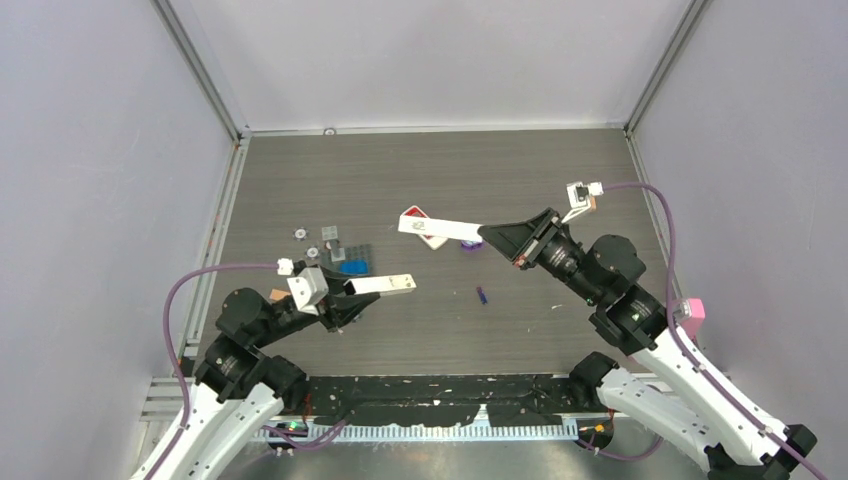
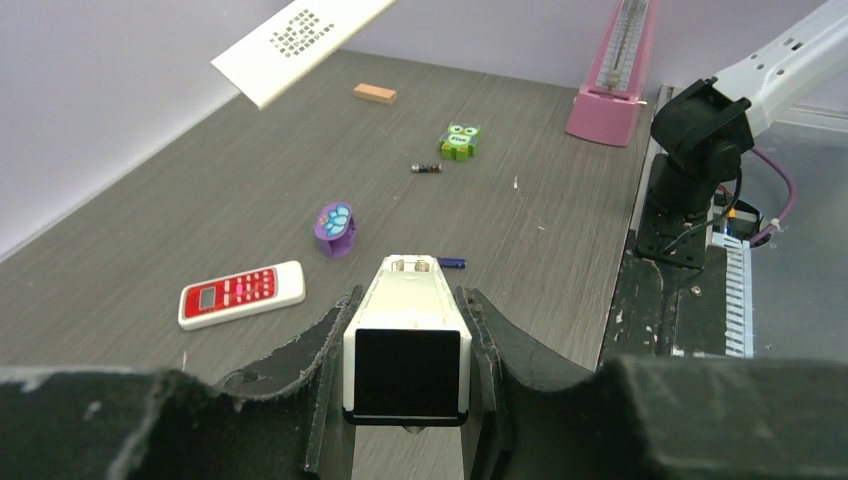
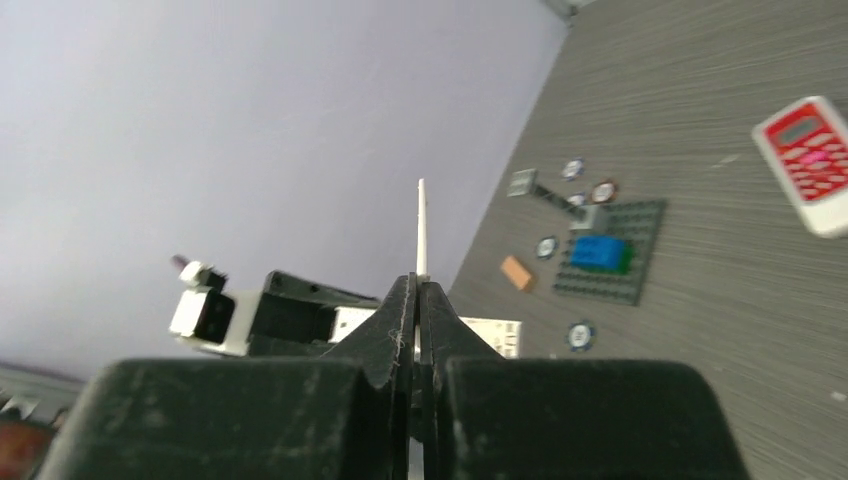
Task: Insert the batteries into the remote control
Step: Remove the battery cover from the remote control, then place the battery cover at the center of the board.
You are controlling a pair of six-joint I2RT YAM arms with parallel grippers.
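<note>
My left gripper (image 1: 352,290) is shut on the remote control (image 1: 385,285), a narrow white bar held level above the table. In the left wrist view its black end (image 2: 407,370) faces the camera, and the open compartment with metal contacts (image 2: 412,266) points away. A blue-purple battery (image 2: 450,262) lies on the table just past its tip, also visible from above (image 1: 482,295). A dark battery (image 2: 426,168) lies farther off. My right gripper (image 1: 485,233) is shut on a thin white cover plate (image 1: 450,229), seen edge-on in the right wrist view (image 3: 422,230).
A wider white remote with a red face (image 2: 241,294) lies on the table, partly under the cover plate from above (image 1: 416,220). A purple trinket (image 2: 335,227), an owl eraser (image 2: 460,141), a wooden block (image 2: 374,93) and a grey brick plate (image 3: 610,250) with tokens are scattered around.
</note>
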